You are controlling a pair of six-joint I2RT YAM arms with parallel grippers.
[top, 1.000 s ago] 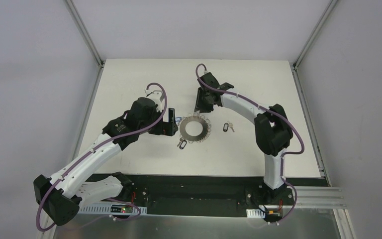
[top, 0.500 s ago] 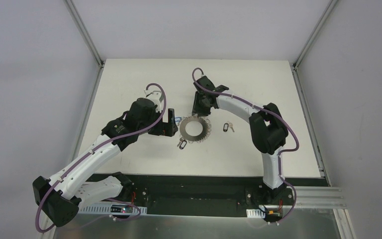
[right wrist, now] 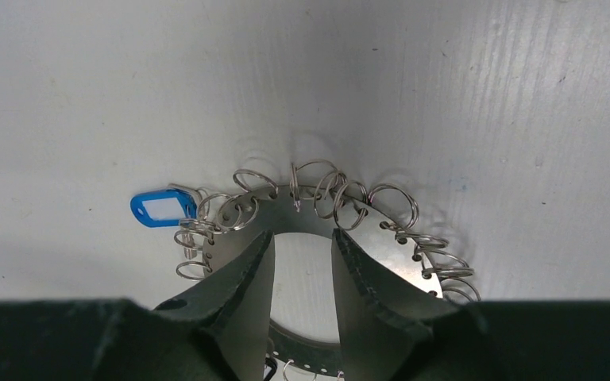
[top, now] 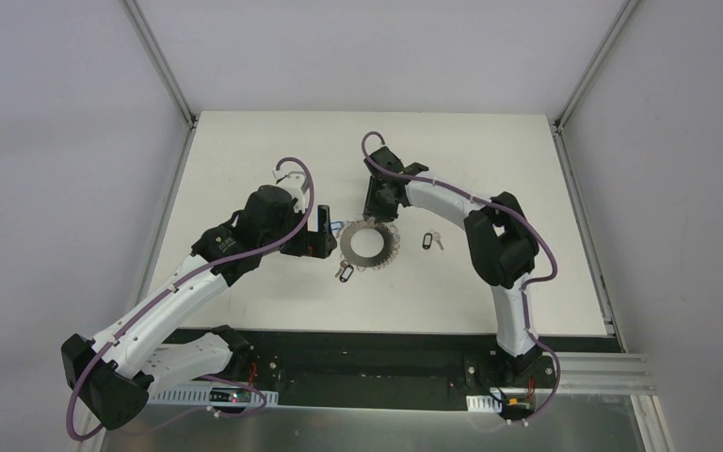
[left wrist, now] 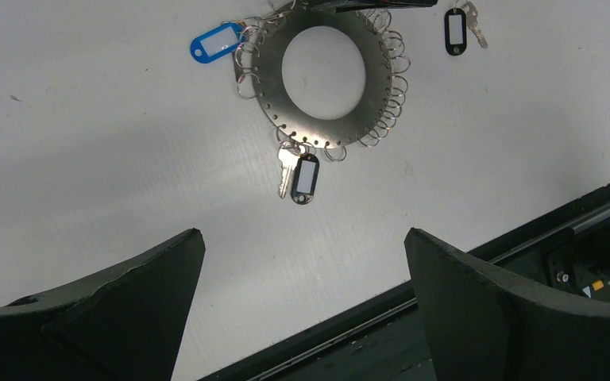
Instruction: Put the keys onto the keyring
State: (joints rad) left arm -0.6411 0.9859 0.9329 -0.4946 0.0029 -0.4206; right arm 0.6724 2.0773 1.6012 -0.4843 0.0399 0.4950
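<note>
- The right hand (top: 377, 209) has edged in over the far rim of the keyring (left wrist: 268, 79) since a second ago (its elbow has swung left too). Its fingers (right wrist: 246, 278) stand narrowly parted, gripping nothing.
- The left hand (left wrist: 302, 246) has not shifted: spread wide, empty, just left of the ring.
- The keyring lies flat mid-bench (top: 245, 151), unmoved, with a blue-tagged key (left wrist: 216, 41) and a black-tagged key (left wrist: 306, 176) hanging on its loops.
- A loose key (left wrist: 455, 30) lies apart, to its right.
</note>
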